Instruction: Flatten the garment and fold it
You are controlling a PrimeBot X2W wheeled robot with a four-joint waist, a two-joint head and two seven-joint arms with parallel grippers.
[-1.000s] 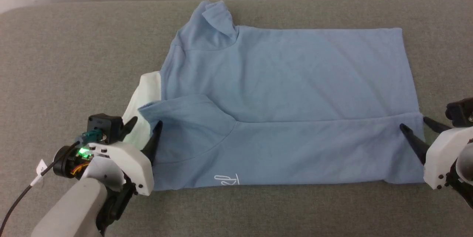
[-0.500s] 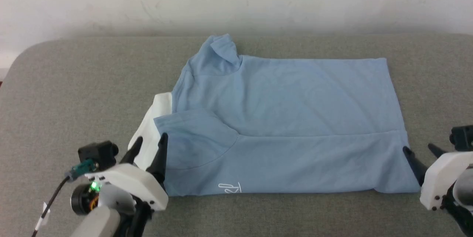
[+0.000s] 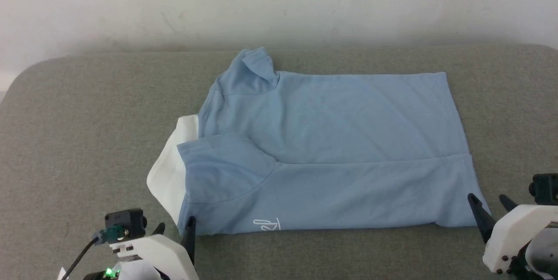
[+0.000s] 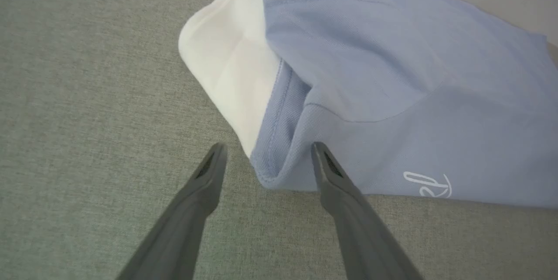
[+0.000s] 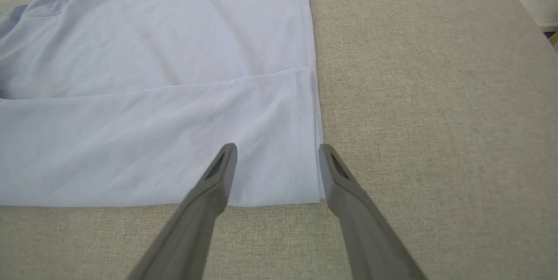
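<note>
The garment [image 3: 331, 140] is a light blue T-shirt lying flat on the grey cushion, its near long edge folded over the body. A white part [image 3: 168, 175] sticks out at its left end, and a white script logo [image 3: 267, 225] sits on the near edge. My left gripper [image 3: 174, 227] stands open just off the near left corner, which lies between its fingertips in the left wrist view, garment [image 4: 392, 75], left gripper [image 4: 266, 151]. My right gripper [image 3: 488, 201] is open at the near right corner, right gripper [image 5: 277, 151], above the hem of the garment [image 5: 152, 97]. Neither holds cloth.
The grey fabric surface [image 3: 87, 140] runs wide to the left, right and near side of the shirt. A pale wall [image 3: 279, 5] rises behind its far edge. The surface curves down at its far left corner [image 3: 17, 79].
Both grippers have opened, let go of the folded edge and drawn back toward me. The folded edge now rests on the shirt. The head camera has tilted up, shifting the whole picture.
</note>
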